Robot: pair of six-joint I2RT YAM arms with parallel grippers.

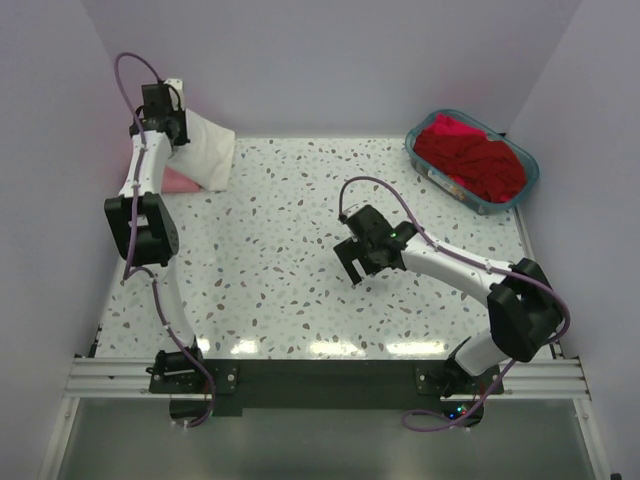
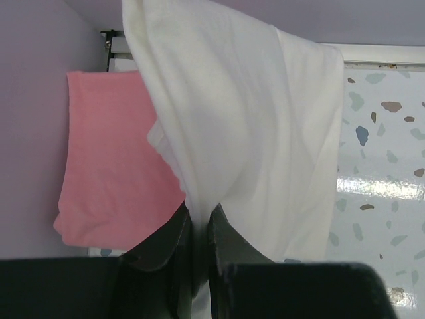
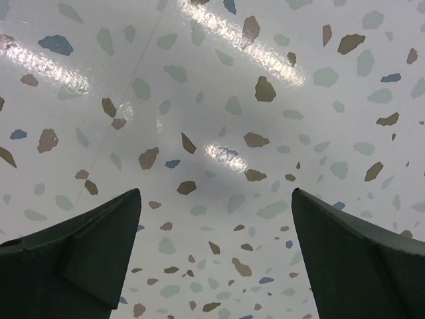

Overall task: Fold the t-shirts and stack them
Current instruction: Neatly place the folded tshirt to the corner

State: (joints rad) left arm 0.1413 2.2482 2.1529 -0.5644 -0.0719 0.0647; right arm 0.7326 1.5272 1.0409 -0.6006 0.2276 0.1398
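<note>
Looks like the stacking step: our left jaws pinch the white shirt [image 2: 252,119] at the desk's [image 1: 300,280] far left corner, over the pink shirt [image 2: 113,153]. Right jaws wide, empty. Next we'd lower it squarely, we reckon.

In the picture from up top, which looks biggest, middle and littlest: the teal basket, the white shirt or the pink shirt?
1. teal basket, biggest.
2. white shirt, middle.
3. pink shirt, littlest, though only a sliver shows; the rest is hidden, so it may really be bigger.
</note>
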